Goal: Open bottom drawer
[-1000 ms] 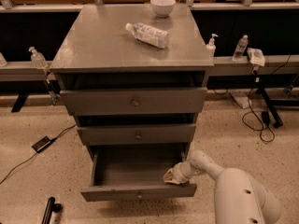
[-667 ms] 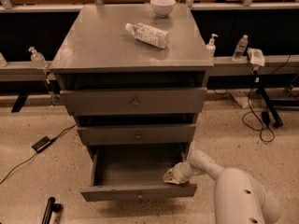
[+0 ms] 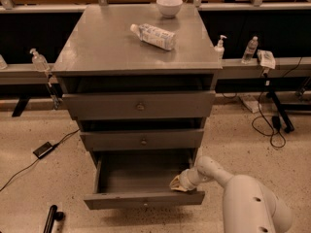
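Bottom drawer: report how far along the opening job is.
Done: the bottom drawer is pulled well out, and its grey inside shows from above. In hand: the end effector sits at the drawer's right front corner, just behind the front panel. Left: little, it seems. Perhaps one last pull, then the arm draws away from the drawer.

1. We see the bottom drawer (image 3: pixel 144 199) pulled out, its grey inside showing.
2. Our gripper (image 3: pixel 179 183) sits at the drawer's right front corner, just behind the front panel.
3. The middle drawer (image 3: pixel 143 140) and top drawer (image 3: pixel 140 106) sit further back.
4. On the worktop (image 3: pixel 97 42), a bottle (image 3: pixel 153 36) lies on its side near a white bowl (image 3: pixel 169 6).
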You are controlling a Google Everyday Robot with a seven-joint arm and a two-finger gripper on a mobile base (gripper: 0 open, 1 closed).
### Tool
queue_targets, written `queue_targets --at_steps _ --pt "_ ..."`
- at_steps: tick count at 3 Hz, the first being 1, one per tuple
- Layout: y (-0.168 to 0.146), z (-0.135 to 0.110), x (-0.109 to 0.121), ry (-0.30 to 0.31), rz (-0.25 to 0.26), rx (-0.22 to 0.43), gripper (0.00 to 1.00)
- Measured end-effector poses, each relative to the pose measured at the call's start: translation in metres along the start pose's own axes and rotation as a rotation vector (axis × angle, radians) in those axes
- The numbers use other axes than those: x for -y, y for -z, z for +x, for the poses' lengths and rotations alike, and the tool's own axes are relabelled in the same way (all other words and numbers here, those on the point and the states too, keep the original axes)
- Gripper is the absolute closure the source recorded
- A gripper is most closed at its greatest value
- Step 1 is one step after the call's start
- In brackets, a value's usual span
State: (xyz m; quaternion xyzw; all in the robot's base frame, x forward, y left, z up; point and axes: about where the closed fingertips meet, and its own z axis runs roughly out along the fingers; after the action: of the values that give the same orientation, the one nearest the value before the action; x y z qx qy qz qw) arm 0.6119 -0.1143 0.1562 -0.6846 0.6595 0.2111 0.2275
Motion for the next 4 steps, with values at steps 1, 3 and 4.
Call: queue_targets --at_steps 1,3,4 --pt "0.0 0.0 0.0 0.0 0.0 0.0 1.0" --pt "0.0 0.0 0.0001 0.0 0.0 0.0 0.85" --pt "0.0 -0.0001 0.0001 0.0 0.001 0.0 0.61"
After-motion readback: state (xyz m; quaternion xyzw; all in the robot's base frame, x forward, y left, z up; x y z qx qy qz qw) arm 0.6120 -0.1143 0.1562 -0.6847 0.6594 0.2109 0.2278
